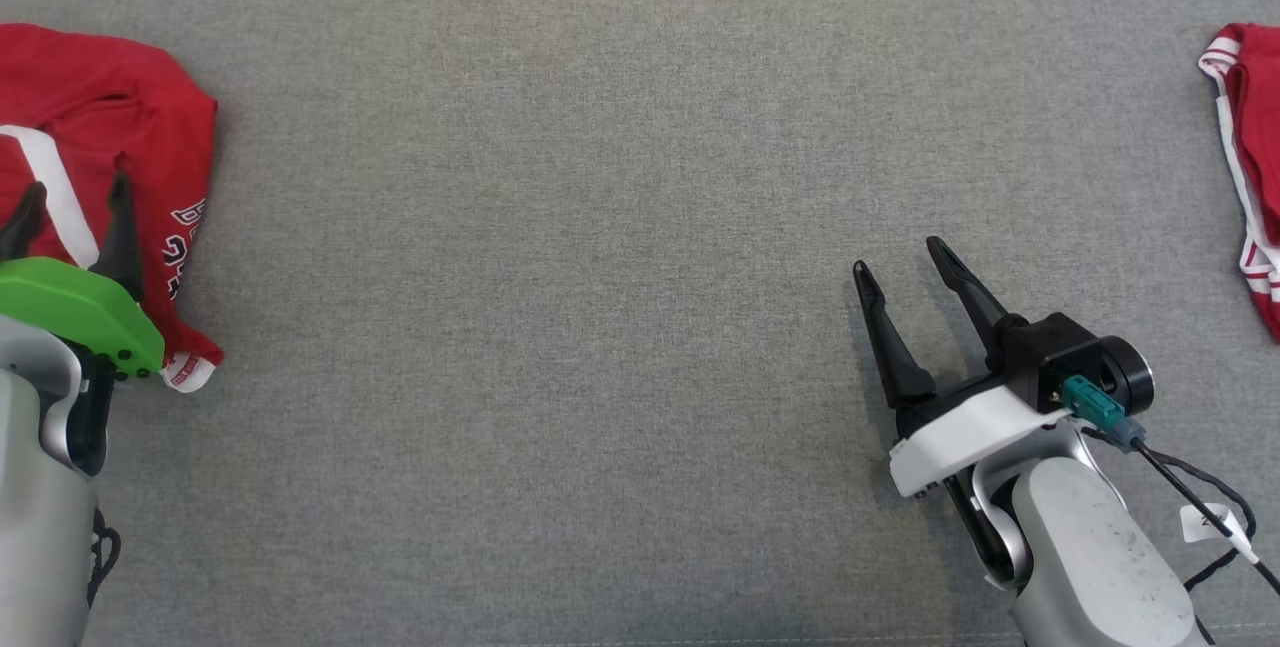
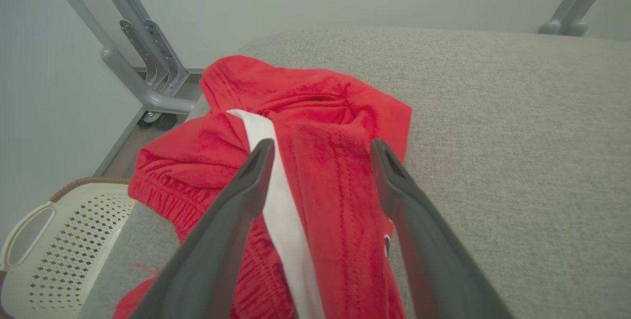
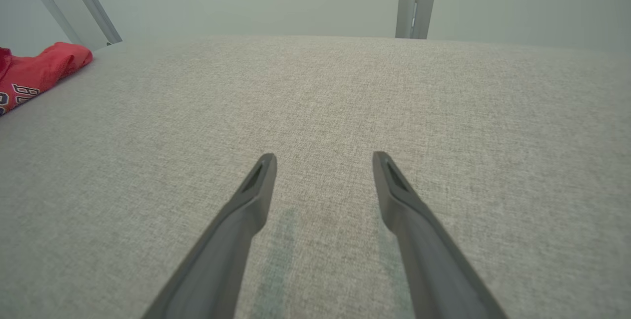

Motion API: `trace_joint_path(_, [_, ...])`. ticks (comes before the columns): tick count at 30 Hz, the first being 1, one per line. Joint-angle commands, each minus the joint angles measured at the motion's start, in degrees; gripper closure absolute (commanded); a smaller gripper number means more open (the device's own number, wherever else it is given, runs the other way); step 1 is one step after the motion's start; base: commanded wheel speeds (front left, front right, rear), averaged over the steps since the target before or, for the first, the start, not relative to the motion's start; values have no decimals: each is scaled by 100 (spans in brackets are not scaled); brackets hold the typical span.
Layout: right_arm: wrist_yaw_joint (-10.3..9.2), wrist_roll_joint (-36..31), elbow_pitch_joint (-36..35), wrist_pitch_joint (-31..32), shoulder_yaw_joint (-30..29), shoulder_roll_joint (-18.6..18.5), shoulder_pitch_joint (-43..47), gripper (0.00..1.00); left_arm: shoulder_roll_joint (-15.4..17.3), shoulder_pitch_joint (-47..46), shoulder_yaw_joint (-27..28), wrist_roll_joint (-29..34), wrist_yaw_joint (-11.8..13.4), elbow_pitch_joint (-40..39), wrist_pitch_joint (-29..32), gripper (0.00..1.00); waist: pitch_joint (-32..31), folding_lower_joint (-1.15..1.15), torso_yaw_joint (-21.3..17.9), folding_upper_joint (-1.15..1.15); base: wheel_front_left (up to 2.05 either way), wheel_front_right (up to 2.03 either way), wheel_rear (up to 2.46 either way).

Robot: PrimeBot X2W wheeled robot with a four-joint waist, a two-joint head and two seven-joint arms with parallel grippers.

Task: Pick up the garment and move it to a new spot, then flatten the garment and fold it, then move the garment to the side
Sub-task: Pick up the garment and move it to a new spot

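The garment (image 1: pixel 110 97), red with a white band and a bit of white-outlined print, lies crumpled at the left edge of the grey fabric table (image 1: pixel 560 227). My left gripper (image 1: pixel 78 185) hovers over it, open, its fingers straddling the white band without pinching the cloth. The left wrist view shows that garment (image 2: pixel 315 97) bunched beneath the left gripper (image 2: pixel 321 145). My right gripper (image 1: pixel 897 255) stands open over bare table at the lower right, holding nothing. In the right wrist view the right gripper (image 3: pixel 324 156) points across the table, with the garment (image 3: pixel 44 65) at the far left.
Another red cloth with red-white striped trim (image 1: pixel 1250 157) lies at the table's right edge. A cream perforated basket (image 2: pixel 64 230) sits on the floor beyond the table's left edge, beside grey metal frame legs (image 2: pixel 148 62). Bare table spans the middle.
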Motion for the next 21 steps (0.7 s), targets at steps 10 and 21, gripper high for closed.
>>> trace_joint_path(10, [-9,14,-39,-15,-53,-15,-213,0,-76,-344,3,-346,75,1035,73,0,339,-1,-297,0,0,0,0])
trace_joint_path(21, [-9,73,53,-15,-67,52,-183,0,-338,-434,-228,-197,35,1302,-570,100,109,-1,-254,0,0,0,0])
